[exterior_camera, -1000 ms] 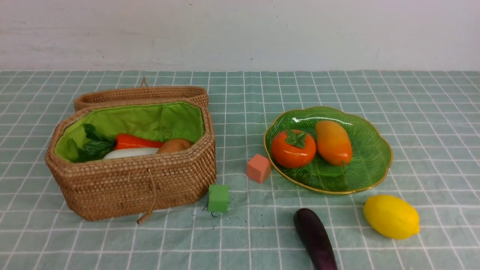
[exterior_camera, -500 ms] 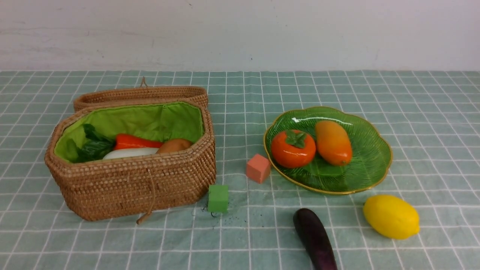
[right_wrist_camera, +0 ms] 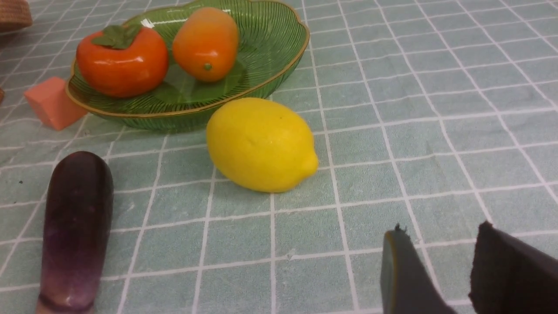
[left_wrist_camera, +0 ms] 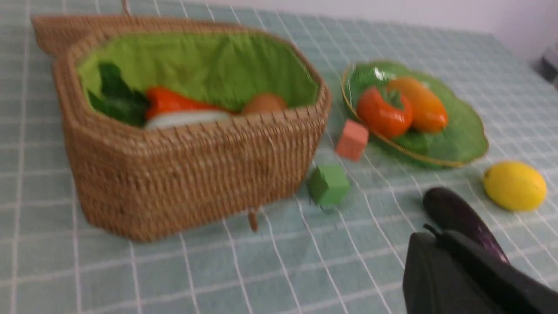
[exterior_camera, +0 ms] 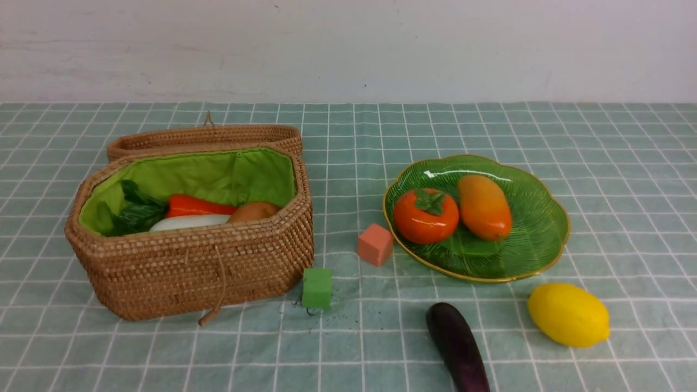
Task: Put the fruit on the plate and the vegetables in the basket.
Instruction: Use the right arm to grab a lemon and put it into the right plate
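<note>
Your right pincer (right_wrist_camera: 440,231) stood partly open over the counter (right_wrist_camera: 436,109), gripping nothing. The lemon (right_wrist_camera: 261,144) lay ahead of it, apart from it and just beside the plate (right_wrist_camera: 274,39). Your left pincer (left_wrist_camera: 431,237) was closed and empty, with the eggplant (left_wrist_camera: 457,213) just past its tip. The front view showed neither pincer. With the left wrist view, it showed the basket (exterior_camera: 190,272) holding pepper (exterior_camera: 196,206), potato (exterior_camera: 253,211) and greens (exterior_camera: 136,209). The right wrist view caught barely an edge of the basket.
</note>
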Controlling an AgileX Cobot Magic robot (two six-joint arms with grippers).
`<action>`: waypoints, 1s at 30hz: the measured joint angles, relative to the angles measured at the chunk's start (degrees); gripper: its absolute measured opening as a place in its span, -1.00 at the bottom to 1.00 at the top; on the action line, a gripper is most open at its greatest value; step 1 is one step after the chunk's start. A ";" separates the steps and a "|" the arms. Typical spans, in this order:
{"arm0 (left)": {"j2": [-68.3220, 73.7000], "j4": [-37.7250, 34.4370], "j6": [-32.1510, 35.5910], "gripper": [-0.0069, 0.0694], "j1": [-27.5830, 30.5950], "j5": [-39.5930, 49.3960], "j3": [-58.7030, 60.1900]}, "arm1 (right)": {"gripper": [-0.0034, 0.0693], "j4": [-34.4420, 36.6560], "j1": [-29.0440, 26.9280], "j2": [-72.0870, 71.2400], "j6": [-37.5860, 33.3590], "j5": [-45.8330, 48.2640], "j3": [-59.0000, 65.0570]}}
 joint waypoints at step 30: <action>-10.70 -5.57 9.60 -0.83 20.85 -14.74 31.46 | -0.24 0.00 0.00 0.00 0.00 0.00 0.00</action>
